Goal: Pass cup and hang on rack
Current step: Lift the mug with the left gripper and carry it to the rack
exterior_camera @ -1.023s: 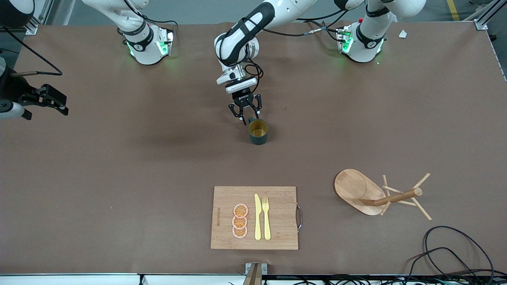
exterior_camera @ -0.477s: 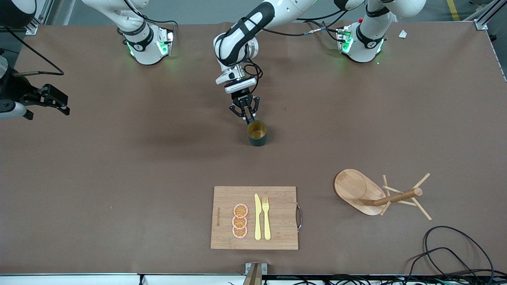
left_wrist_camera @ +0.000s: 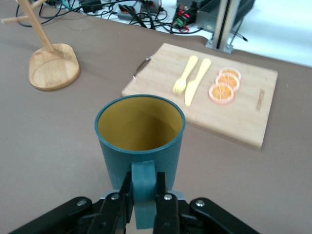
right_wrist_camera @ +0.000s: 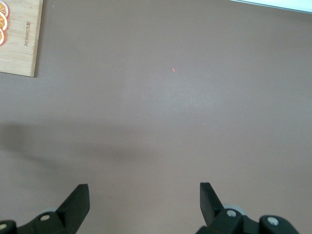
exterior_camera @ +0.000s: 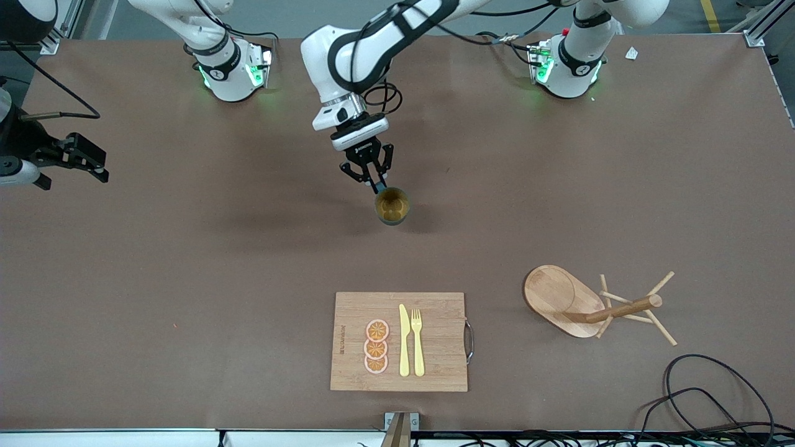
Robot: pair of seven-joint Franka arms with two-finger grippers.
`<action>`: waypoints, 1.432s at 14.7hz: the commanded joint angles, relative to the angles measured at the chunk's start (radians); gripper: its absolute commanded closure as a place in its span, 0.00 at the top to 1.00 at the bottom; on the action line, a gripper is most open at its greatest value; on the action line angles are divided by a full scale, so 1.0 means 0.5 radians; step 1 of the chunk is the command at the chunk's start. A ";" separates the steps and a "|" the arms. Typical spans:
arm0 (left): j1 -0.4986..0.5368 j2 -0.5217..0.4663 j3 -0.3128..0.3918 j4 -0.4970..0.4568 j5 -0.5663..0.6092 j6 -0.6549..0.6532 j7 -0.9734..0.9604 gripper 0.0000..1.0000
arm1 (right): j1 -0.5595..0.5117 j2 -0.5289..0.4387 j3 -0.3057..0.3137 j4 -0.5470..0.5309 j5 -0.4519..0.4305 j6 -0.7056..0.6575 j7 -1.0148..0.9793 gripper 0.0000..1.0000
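The dark teal cup (exterior_camera: 392,207) with a yellowish inside stays upright over the middle of the table. My left gripper (exterior_camera: 378,184) is shut on its small side handle (left_wrist_camera: 144,187), one black finger (left_wrist_camera: 165,204) pressed on each side. The wooden rack (exterior_camera: 562,299) stands on its oval base toward the left arm's end, nearer the front camera than the cup, and its base (left_wrist_camera: 53,73) also shows in the left wrist view. My right gripper (exterior_camera: 79,159) waits at the right arm's end of the table, open (right_wrist_camera: 144,195) with only bare table under it.
A bamboo cutting board (exterior_camera: 435,341) with a yellow knife (exterior_camera: 404,340), a fork and orange slices lies near the front edge; the board (left_wrist_camera: 243,114) shows past the cup in the left wrist view. Black cables (exterior_camera: 714,391) coil at the front corner by the rack.
The left gripper has shut on the cup's handle and carried the cup a little toward the right arm's end. The right arm has not moved.
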 commanded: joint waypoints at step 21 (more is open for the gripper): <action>2.017 -0.505 -0.016 -0.010 -3.101 0.511 1.029 0.00 | -0.099 -0.050 0.009 -0.054 0.182 -0.064 0.216 1.00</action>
